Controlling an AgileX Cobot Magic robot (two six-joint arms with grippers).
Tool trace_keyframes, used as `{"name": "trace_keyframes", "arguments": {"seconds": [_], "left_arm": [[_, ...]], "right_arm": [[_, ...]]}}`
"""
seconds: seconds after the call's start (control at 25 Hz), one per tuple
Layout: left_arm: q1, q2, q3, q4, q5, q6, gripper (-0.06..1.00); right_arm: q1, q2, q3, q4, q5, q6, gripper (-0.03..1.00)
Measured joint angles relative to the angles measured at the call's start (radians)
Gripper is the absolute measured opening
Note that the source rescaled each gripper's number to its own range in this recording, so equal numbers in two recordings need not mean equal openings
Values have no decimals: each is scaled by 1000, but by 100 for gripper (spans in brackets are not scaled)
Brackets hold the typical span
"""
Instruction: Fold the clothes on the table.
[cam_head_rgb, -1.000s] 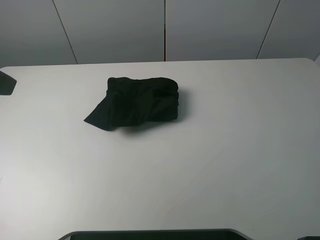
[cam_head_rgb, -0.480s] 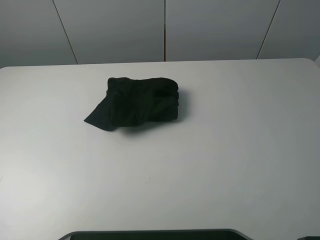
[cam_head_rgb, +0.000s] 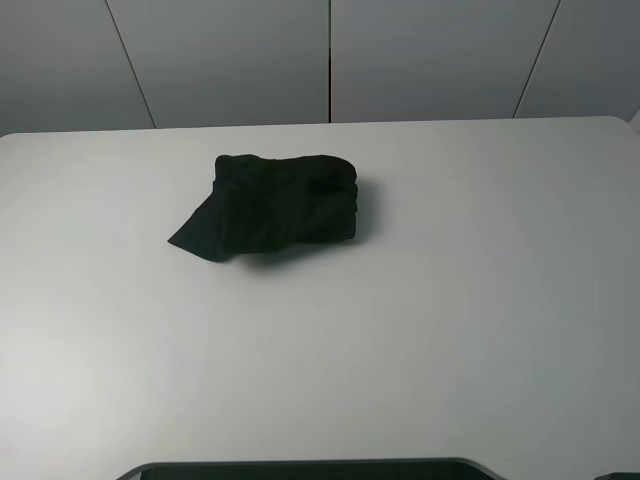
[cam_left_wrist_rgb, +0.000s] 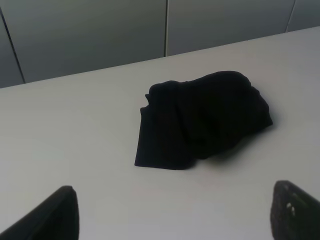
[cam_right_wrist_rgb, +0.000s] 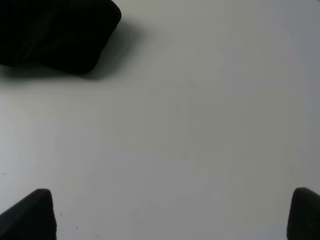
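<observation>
Currently the clothes (cam_head_rgb: 275, 208) lie bundled on the table (cam_head_rgb: 420, 330), toward 11 o'clock from centre. Left gripper (cam_left_wrist_rgb: 172, 212) and right gripper (cam_right_wrist_rgb: 172, 215) both spread wide, holding nothing.

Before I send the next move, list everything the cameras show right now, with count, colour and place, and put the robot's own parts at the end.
T-shirt: one, black, bunched in a folded bundle on the table, left of centre toward the far edge, one flap trailing out to the near left; no print visible.
Table: one, white, fills most of the high view.
Wall panels: several, grey, behind the table's far edge.
Dark edge: one, black, along the bottom of the high view; cannot tell what it is.
Left gripper: one, black fingertips wide apart, open, holding nothing, facing the T-shirt from a distance.
Right gripper: one, black fingertips wide apart, open, holding nothing, over bare table beside the T-shirt.
</observation>
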Motion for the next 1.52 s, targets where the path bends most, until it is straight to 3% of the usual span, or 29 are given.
{"name": "trace_keyframes", "arguments": {"seconds": [0.2, 0.4, 0.52, 0.76, 1.28, 1.52], "left_arm": [[0, 2, 38, -4, -91, 0, 100], [0, 2, 47, -15, -118, -5, 100], [0, 0, 36, -15, -82, -22, 100], [0, 0, 12, -11, 106, -26, 100], [7, 0, 27, -10, 118, 30, 100], [150, 0, 27, -12, 118, 44, 100]], "right_arm": [[0, -7, 0, 7, 0, 0, 100], [0, -97, 0, 14, 0, 0, 100], [0, -161, 0, 14, 0, 0, 100], [0, -170, 0, 14, 0, 3, 100], [0, -173, 0, 14, 0, 7, 100], [0, -173, 0, 14, 0, 7, 100]]}}
